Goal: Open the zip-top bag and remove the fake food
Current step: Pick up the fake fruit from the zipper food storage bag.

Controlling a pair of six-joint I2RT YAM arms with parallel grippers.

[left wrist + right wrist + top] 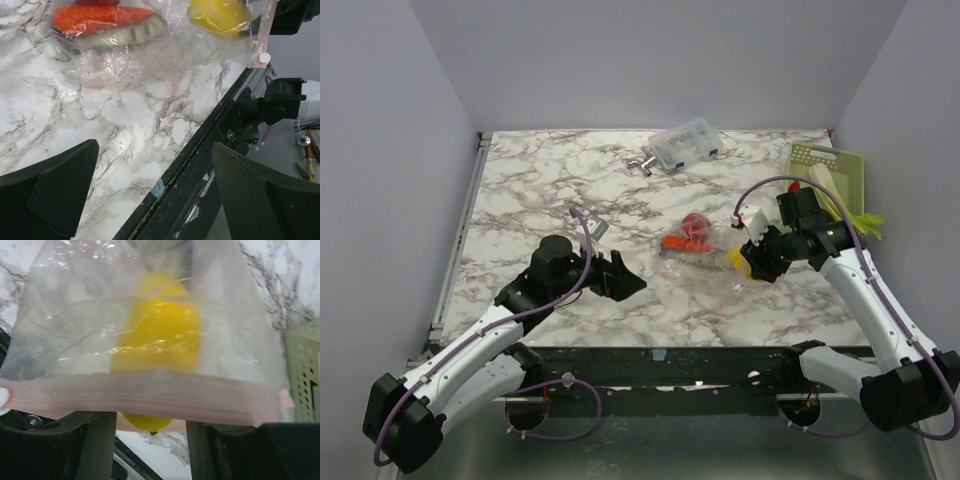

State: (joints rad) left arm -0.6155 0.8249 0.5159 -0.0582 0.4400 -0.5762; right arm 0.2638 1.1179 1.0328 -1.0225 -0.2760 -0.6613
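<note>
**Bag mouth at the right hand; left hand free at the far end**

The zip-top bag (705, 262) is lifted off the table (540, 190) at its right-hand end, centre-right of the top view, with its long axis running left–right. Its pink zipper strip (150, 395) is at the right-hand end, facing the right hand (752, 262). The strip looks open, though I am not certain.

Right hand: fingers part-way apart, straddling the strip and the tip of the yellow lemon (160, 330). I cannot tell whether they pinch the film or only bracket it.

Left hand (625, 280): fully spread and empty, just left of the bag's other end, not touching it. The right hand is nearer the mouth.

The film is clear, crinkly, limp and glossy. The lemon is smooth and hard and pokes out past the zipper. The orange carrot (100, 16), pale ridged stalk (125, 36) and red piece (695, 222) lie toward the left end.

My judgement: opening it wider needs a hand on each side of the strip.
</note>
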